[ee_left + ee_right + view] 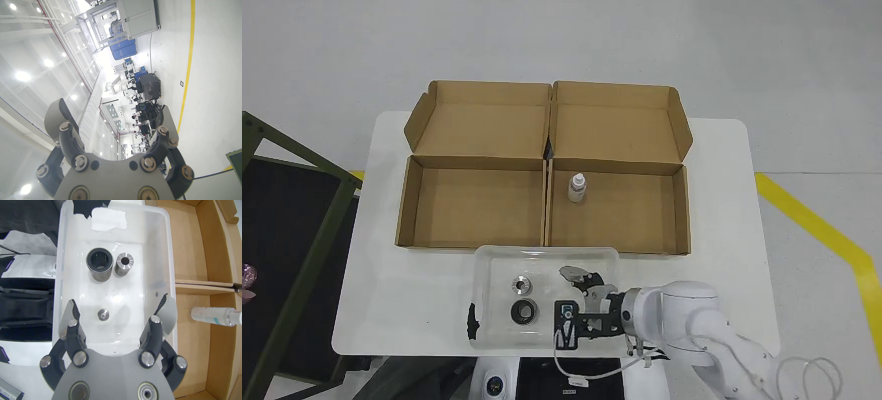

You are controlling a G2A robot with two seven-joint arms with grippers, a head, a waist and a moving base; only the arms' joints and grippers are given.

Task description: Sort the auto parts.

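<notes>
My right gripper [118,301] hangs wide open and empty over the white bin [170,256]. Seen from above, the linear bearing [99,264] and steel bushing [124,263] stand at its nine o'clock. My left gripper [113,107] gapes empty.

top: we look straight down on the table [720,190] | right wrist: we sit close behind the right claw [119,299], facing the bin [170,256] under it, shared with top | left wrist: behind the left claw [113,104], facing a hall ceiling [37,47]

left gripper [113,111] jaws spread, facing ceiling.
</notes>
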